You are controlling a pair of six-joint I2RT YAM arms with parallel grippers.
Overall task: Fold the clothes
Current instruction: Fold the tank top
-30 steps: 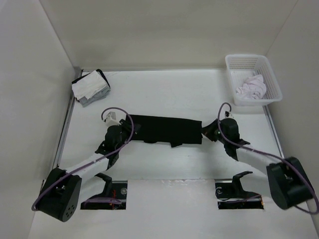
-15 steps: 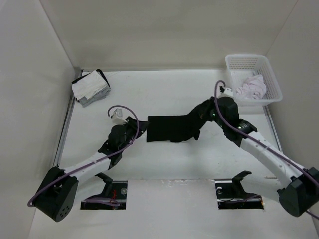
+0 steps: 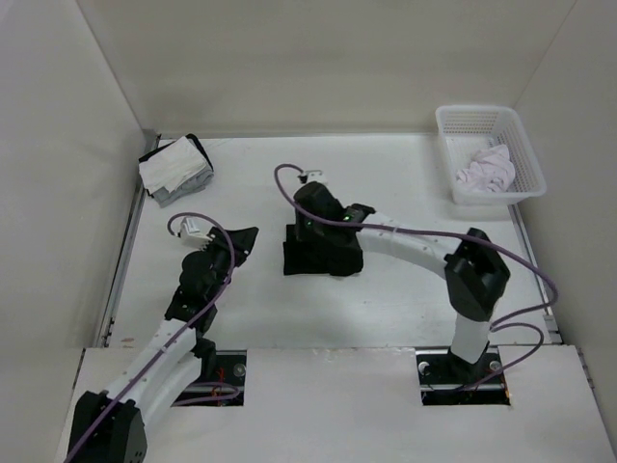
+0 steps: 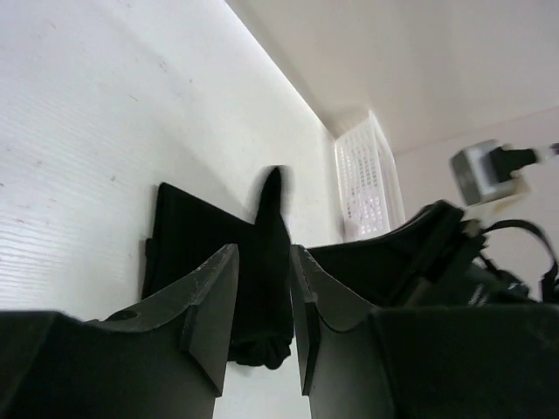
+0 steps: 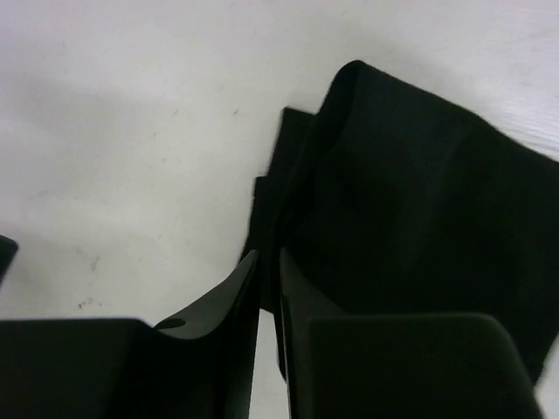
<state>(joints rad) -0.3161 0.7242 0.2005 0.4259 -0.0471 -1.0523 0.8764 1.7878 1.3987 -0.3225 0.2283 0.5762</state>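
Though folded small at the middle of the table (image 3: 415, 193), expect the clothes (image 3: 328, 258) to handle light, soft and floppy, so pinch through every layer at a corner or doubled edge. Note right gripper (image 5: 268, 262) reaching leftward, low over the bundle's left edge, jaws a slit apart on the cloth; note left gripper (image 4: 262, 257) near that side, pointed at it, jaws parted, empty

One black garment (image 3: 323, 262), one basket (image 3: 494, 196), one cloth stack (image 3: 174, 169), two arms (image 3: 164, 338) (image 3: 415, 246).
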